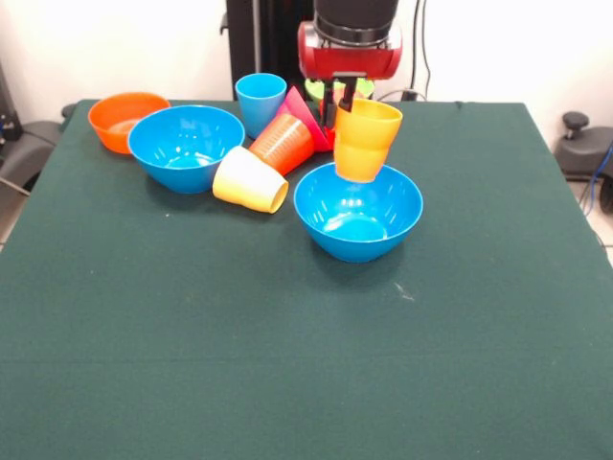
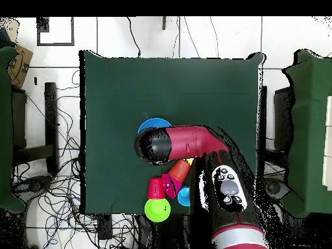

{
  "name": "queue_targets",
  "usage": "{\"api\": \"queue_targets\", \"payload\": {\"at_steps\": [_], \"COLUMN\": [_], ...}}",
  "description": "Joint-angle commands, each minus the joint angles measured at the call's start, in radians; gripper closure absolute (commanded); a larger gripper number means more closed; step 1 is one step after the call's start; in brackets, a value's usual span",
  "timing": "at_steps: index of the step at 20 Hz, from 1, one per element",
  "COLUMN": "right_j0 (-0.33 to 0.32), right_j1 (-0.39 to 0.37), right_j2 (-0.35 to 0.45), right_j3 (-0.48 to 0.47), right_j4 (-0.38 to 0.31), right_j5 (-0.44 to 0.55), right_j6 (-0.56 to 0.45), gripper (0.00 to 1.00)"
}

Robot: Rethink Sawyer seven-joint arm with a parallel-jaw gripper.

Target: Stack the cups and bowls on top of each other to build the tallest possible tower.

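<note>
Pincer (image 1: pixel 351 103) clamped on rim of glossy yellow-orange plastic cup (image 1: pixel 365 140), held over near bright blue plastic bowl (image 1: pixel 358 211) | I judge cup light, stiff, slippery; rim grip suits.

Jaws (image 1: pixel 352 107) hold yellow-orange cup (image 1: pixel 365 140) above blue bowl (image 1: pixel 358 213).

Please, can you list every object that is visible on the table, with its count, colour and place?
Blue bowls: 2, bright blue; one at back left in the front view, one at centre under the gripper.
Orange bowl: 1, back left corner.
Light blue cup: 1, upright, at back.
Orange cup: 1, on its side.
Pale yellow cup: 1, on its side.
Pink cup: 1, tilted, at back.
Lime-green bowl: 1, near the base.
Yellow-orange cup: 1, held above the centre bowl.
Table: 1, green.
Gripper: 1, holding the yellow-orange cup.
</note>
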State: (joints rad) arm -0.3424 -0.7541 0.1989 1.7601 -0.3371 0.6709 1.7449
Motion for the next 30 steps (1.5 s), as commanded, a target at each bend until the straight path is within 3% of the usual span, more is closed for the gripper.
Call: {"api": "queue_targets", "payload": {"at_steps": [1, 11, 30], "right_j0": [-0.012, -0.006, -0.004], "right_j1": [0.091, 0.122, 0.222], "right_j2": [0.075, 0.069, 0.038], "right_j3": [-0.039, -0.043, -0.083], "right_j4": [-0.069, -0.084, -0.209], "right_j5": [0.03, -0.043, -0.211], "right_j6": [-0.095, -0.069, -0.03], "gripper": [1.0, 1.0, 1.0]}}
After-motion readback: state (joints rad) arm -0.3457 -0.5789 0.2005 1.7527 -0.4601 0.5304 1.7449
